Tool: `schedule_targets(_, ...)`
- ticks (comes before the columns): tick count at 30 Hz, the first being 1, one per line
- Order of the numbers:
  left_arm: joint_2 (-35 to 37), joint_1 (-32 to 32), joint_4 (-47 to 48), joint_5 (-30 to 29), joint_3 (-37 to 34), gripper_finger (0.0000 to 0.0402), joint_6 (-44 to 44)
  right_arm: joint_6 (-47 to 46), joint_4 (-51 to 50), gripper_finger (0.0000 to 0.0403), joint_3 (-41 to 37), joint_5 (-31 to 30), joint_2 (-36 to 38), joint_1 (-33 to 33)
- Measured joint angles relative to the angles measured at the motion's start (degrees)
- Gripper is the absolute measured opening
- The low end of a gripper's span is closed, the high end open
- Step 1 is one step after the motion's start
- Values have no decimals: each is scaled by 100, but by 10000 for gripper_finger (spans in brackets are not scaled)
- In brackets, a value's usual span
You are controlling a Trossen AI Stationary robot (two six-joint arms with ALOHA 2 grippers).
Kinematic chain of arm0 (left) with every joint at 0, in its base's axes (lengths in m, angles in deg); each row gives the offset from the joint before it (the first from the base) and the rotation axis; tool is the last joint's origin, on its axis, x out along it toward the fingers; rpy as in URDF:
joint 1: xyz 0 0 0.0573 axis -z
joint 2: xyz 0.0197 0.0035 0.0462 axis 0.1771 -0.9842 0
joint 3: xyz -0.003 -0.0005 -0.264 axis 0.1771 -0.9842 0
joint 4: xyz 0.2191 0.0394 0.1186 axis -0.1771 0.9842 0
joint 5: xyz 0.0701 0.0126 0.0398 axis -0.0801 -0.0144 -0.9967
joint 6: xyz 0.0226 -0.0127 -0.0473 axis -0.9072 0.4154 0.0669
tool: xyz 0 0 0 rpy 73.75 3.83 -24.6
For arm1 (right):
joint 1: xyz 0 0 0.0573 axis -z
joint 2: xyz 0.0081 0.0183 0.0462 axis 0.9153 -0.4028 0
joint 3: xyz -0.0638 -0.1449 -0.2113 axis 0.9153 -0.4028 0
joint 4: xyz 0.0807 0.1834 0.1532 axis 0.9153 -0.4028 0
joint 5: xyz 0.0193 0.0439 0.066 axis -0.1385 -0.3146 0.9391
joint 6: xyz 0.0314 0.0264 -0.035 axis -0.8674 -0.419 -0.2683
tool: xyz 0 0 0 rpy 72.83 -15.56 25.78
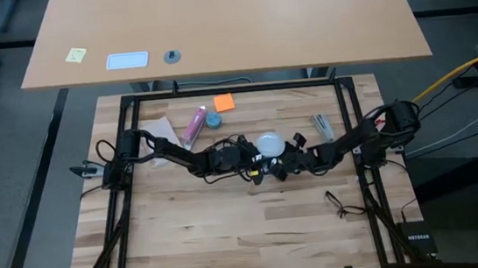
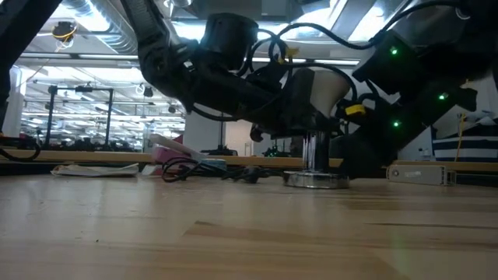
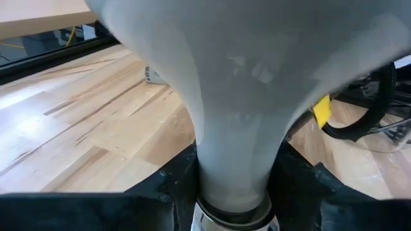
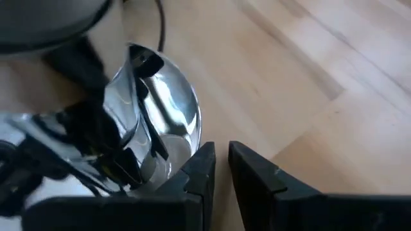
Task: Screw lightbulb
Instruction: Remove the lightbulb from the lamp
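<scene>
The frosted white lightbulb point(image 1: 268, 143) stands upright, globe up, over the chrome post of the round silver lamp base point(image 2: 315, 180) in the middle of the table. Its neck point(image 3: 234, 160) runs down into a metal collar point(image 3: 234, 221). My left gripper point(image 1: 257, 157) comes from the table's left and is shut on the bulb. My right gripper point(image 4: 221, 163) comes from the right, slanting down. Its fingers are shut to a narrow slit with nothing between them, close beside the base's shiny rim point(image 4: 183, 128). My left gripper pinches the lightbulb's narrow neck point(image 3: 205, 176) between its two fingers point(image 3: 173, 186), just above the metal collar. The fingers come nearly level from the table's left. The bulb stands upright on the lamp's post, its globe above the fingers. My right gripper has one finger point(image 4: 202, 170) right at the edge of the silver base; I cannot tell whether it touches.
The lamp's black cord point(image 1: 222, 144) lies looped under my left arm. Behind it lie a pink tube point(image 1: 195, 125), a small blue round object point(image 1: 213, 119), an orange note point(image 1: 224, 103) and a paper point(image 1: 158, 129). Spectacles point(image 1: 342, 203) lie near right. Bare wood lies toward the near edge.
</scene>
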Motion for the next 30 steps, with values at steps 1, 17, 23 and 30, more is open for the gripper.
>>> schedule_targets(1, 2, 0, -5, 6, 2, 151, -3, 0, 31, 60, -2, 33, 1, -47)
schedule_targets(17, 12, -5, 3, -31, 12, 152, -196, -277, 239, 60, -11, 111, -9, -520)
schedule_targets(23, 15, -13, 85, -51, 15, 152, -232, -273, 363, 60, -11, 78, -15, -560)
schedule_targets(30, 17, -23, 84, -125, 15, 152, -285, -265, 476, 60, -2, 101, -23, -562)
